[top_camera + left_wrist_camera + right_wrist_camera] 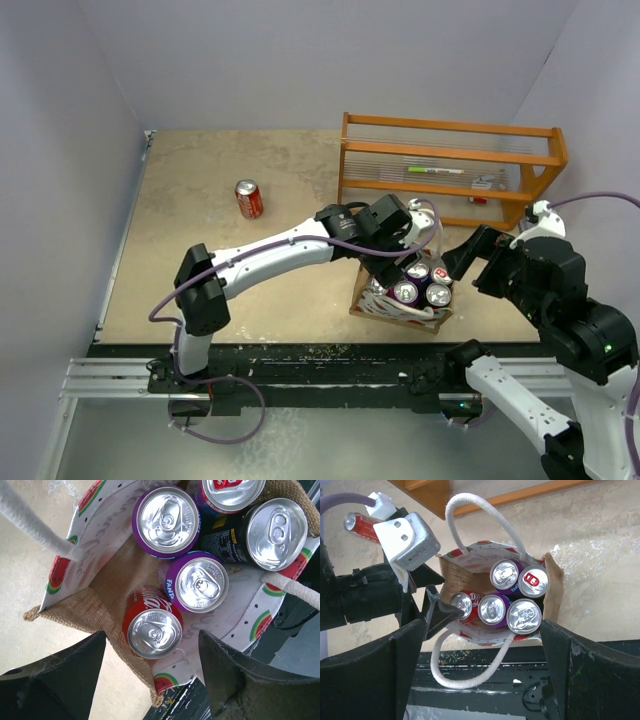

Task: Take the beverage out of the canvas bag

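The canvas bag (392, 309) stands upright near the table's front edge, with tan sides (100, 605), a watermelon-print panel and white rope handles (465, 680). It holds several upright cans: a red cola can (154, 630), two purple Fanta cans (202, 582), a black can (270, 530) and a red-topped can (533, 581). My left gripper (393, 262) is open just above the bag's left end, and its jaws (152, 675) straddle the red cola can without closing on it. My right gripper (462, 262) is open and empty, above and to the right of the bag (551, 595).
A single red can (248, 199) stands on the table at the far left. An orange wooden rack (450, 170) stands behind the bag. The black rail of the table's front edge (330, 375) runs just below the bag.
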